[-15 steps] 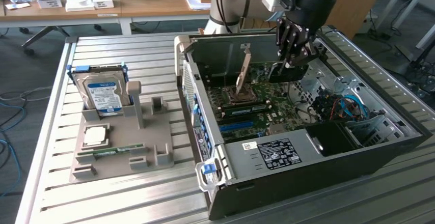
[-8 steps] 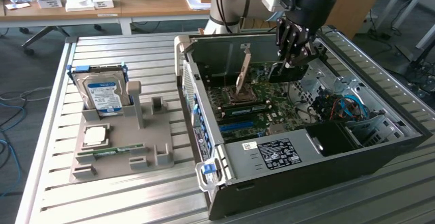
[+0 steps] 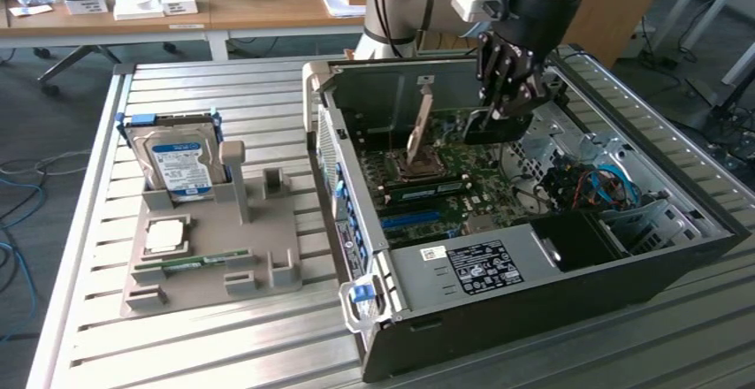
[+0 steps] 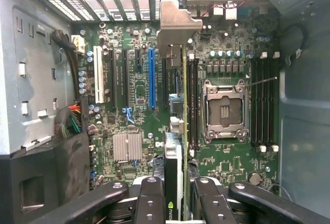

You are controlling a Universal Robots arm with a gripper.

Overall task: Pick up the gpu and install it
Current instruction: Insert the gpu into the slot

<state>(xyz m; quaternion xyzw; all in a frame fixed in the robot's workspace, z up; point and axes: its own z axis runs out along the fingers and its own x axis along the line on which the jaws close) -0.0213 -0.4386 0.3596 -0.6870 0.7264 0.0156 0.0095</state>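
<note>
hand (image 4: 179, 195): clamped on the gpu (image 4: 175, 157), card held edge-on | gpu: suspended inside the open computer case (image 3: 507, 309), above the motherboard (image 4: 136, 92), near the blue slot (image 4: 151, 77) | silver bracket (image 4: 178, 25): carried at the card's far end

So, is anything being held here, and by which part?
The GPU, with the jaws clamping its two flat faces at the cooler section, well back from its silver bracket.
</note>
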